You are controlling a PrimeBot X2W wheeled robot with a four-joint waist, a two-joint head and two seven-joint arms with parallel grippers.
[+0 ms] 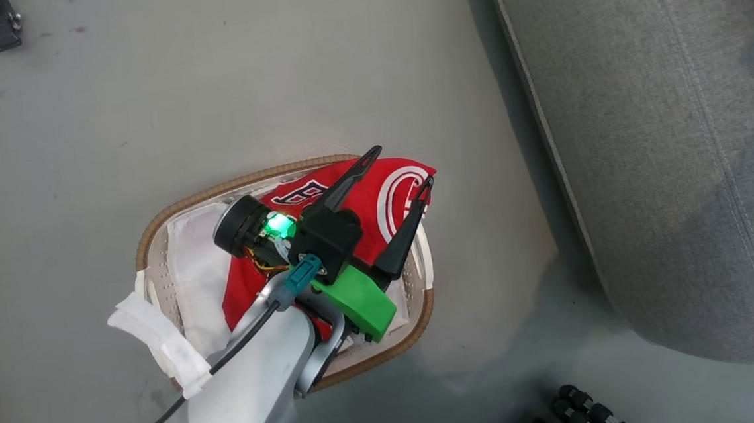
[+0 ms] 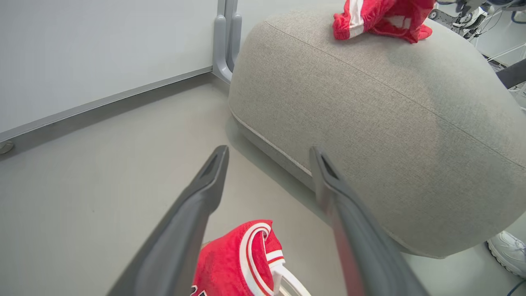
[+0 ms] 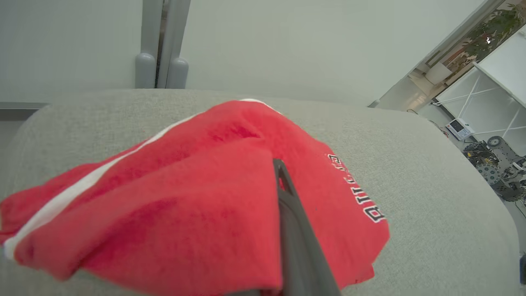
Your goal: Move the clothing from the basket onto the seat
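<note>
Hanging over the basket (image 1: 163,279), the left claw (image 1: 401,165) has its two dark fingers spread wide with nothing between them. Under it the red jersey (image 1: 377,208) lies in the basket on the white liner (image 1: 198,270), and one corner pokes over the brown rim. The head view shows black letters on the jersey, but the arm hides most of them. The first one may be a B. The left wrist view shows the jersey's white rings of trim. Past a strip of grey floor (image 1: 143,88) is the big grey seat (image 1: 665,151). The red shorts (image 3: 164,197) lie on top of it, well apart from the basket. The right wrist view is close to them and shows small black letters that read like BULLS, tipped sideways. One finger of the right claw (image 3: 294,222) sticks up in front of the shorts. The other finger is hidden, but this claw is shut, not spread.
</note>
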